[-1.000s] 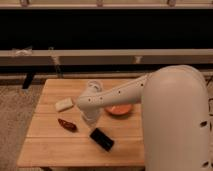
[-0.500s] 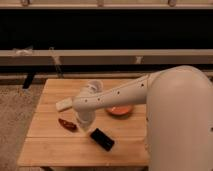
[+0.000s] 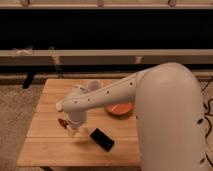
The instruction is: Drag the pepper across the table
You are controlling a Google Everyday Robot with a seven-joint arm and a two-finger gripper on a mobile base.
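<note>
Scene: pale wooden worktop (image 3: pixel 50 150) made of wide planks, seen from above and behind a large white robot arm (image 3: pixel 105 95) that reaches in from the right.
Claw: the claw (image 3: pixel 73 129) hangs at the end of the arm, pointing down over the left-centre of the worktop.
Claw state: cannot tell whether it is apart, together or clamped on anything; the wrist above covers it.
Pepper: the small dark red-brown pepper (image 3: pixel 62 122) lies on the worktop just to the left of the claw; cannot tell whether the two are touching.
Pepper axis: it seems to run roughly left to right with a slight slant; only its left part shows, and the right end is hidden behind the claw.
Key relation: the claw is above the pepper's right end, so a pull towards the right would likely draw it lengthwise, if there is contact.
Nearby things: a flat black slab (image 3: pixel 102 139) lies near the claw on its lower right; an orange-red bowl (image 3: pixel 120 109) sits further right, partly under the arm; a pale cup (image 3: pixel 93 86) stands near the back edge.
Risk: dragging to the lower right would likely run the pepper into the slab.
</note>
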